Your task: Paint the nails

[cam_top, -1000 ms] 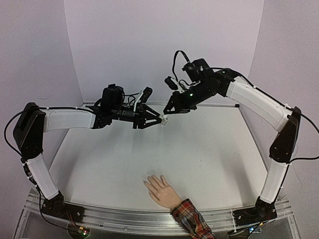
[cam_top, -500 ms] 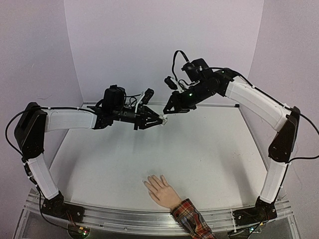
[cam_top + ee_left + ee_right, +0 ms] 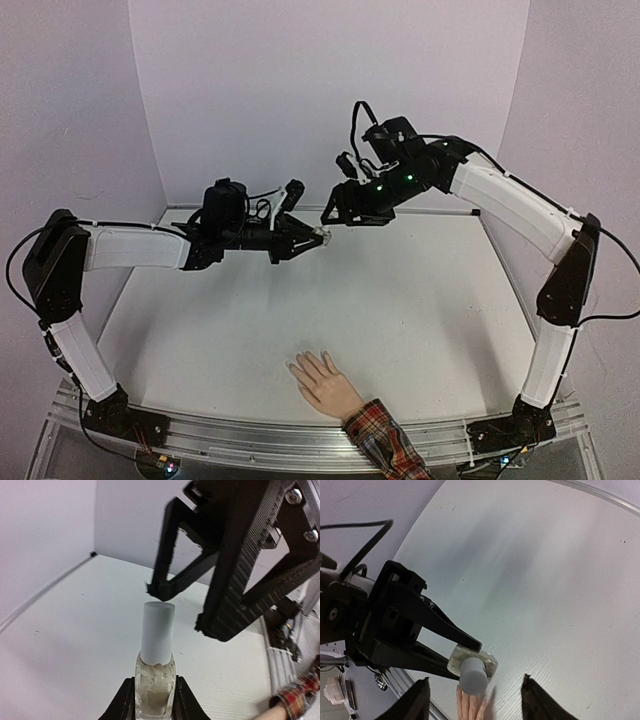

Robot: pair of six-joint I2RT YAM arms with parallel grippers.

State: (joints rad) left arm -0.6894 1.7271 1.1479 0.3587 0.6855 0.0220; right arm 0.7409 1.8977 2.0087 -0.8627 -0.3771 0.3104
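A small clear polish bottle (image 3: 155,676) with a white cap (image 3: 158,631) is held above the table, my left gripper (image 3: 155,702) shut on its glass body. My right gripper (image 3: 476,700) hangs open just past the cap, one finger on each side, touching nothing. In the top view the bottle (image 3: 320,235) sits between the left gripper (image 3: 312,238) and the right gripper (image 3: 338,216). The flesh-coloured mannequin hand (image 3: 322,381) lies flat near the front edge. Its nails (image 3: 307,358) are too small to make out. The hand (image 3: 471,708) also shows below the cap in the right wrist view.
A red plaid cuff (image 3: 386,436) runs off the front edge of the white table (image 3: 430,300). Lilac walls close in the back and both sides. Both arms reach in high over the far half of the table.
My right gripper was shut on the bottle's cap and has now opened and let go of it. The left arm has shifted slightly left with the bottle.
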